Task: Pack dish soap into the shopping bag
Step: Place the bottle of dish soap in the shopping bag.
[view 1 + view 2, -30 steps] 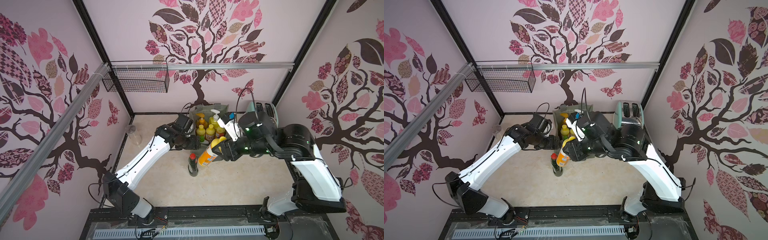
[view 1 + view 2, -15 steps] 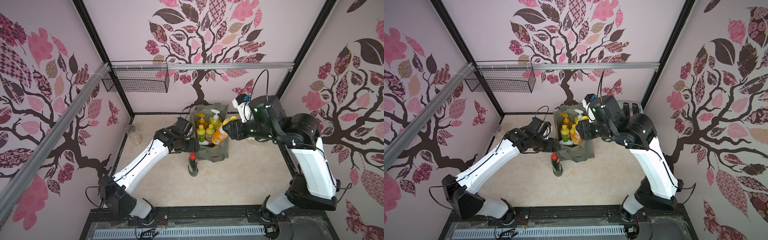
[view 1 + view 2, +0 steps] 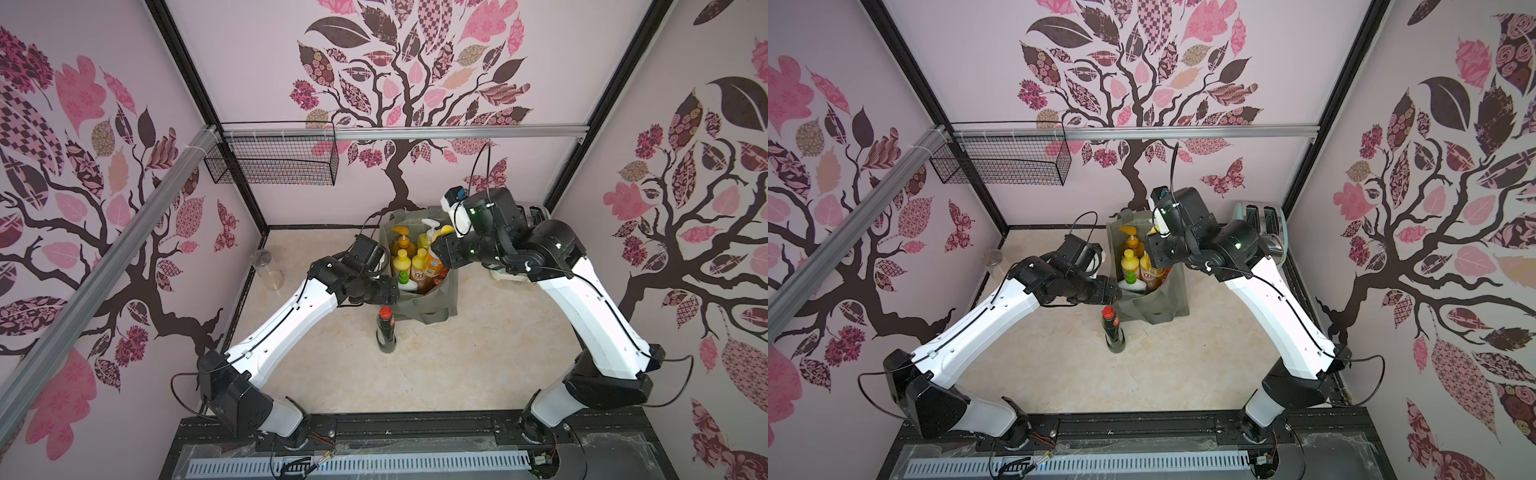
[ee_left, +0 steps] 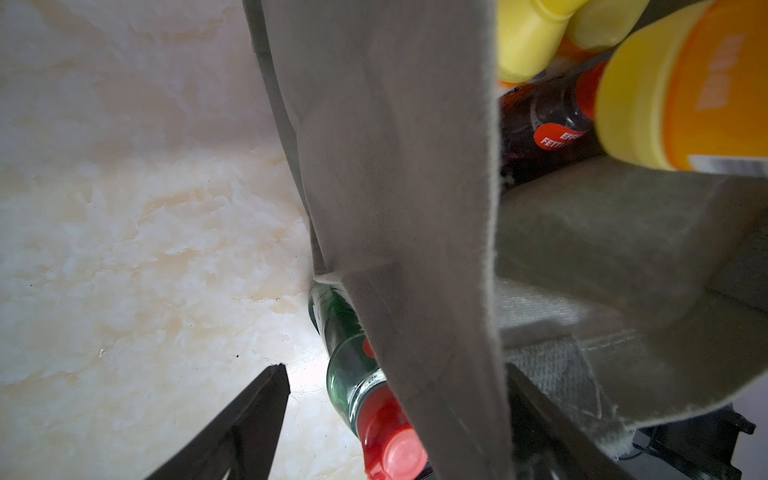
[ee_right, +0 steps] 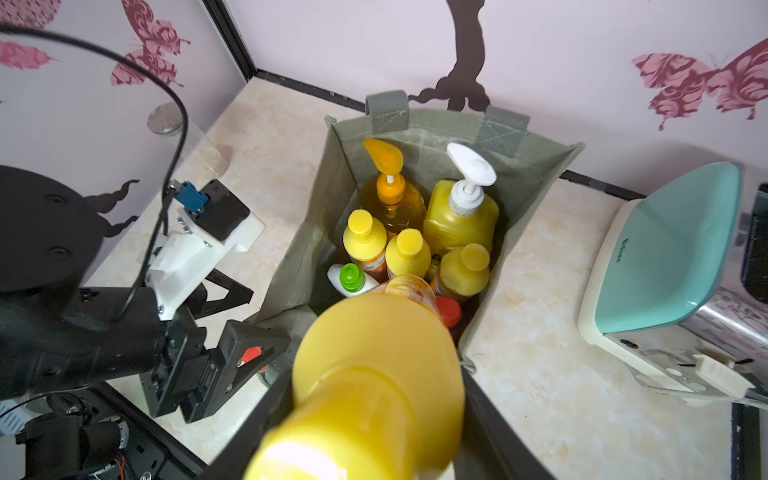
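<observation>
Lowering a small orange bottle [image 3: 433, 261] toward the mouth of the shopping bag [image 3: 434, 305], the right gripper [image 3: 438, 253] was shown in a top view with its jaws clamped on that bottle, yellow cap uppermost. The left gripper [image 3: 390, 291] sat at the bag's near rim. A dark red-capped bottle [image 3: 385, 330] stood upright on the tabletop [image 3: 478, 365], just in front of the bag and outside it. The bag stood toward the back of the table, near the rear wall.

Left wrist view: the left gripper [image 4: 395, 370] had its jaws spread wide. The bag's fabric [image 4: 395, 187] hung between the fingers [image 4: 249, 415] and did not appear pinched. The dark red-capped bottle [image 4: 353, 374] stood close behind the fabric.

Right wrist view: the right gripper [image 5: 374, 399] pinched the small orange bottle [image 5: 374, 365], whose base pointed into the open bag [image 5: 324, 216]. Inside stood an orange pump bottle [image 5: 390, 187], a yellow pump bottle [image 5: 461, 208], three small yellow-capped bottles [image 5: 408, 249], a white green-capped bottle [image 5: 351, 278] and a red cap [image 5: 451, 311].

Judged from this count, seven bottles were packed. An eighth was at the mouth but not yet released, and the dark bottle was left to collect, so the task was near its end.
</observation>
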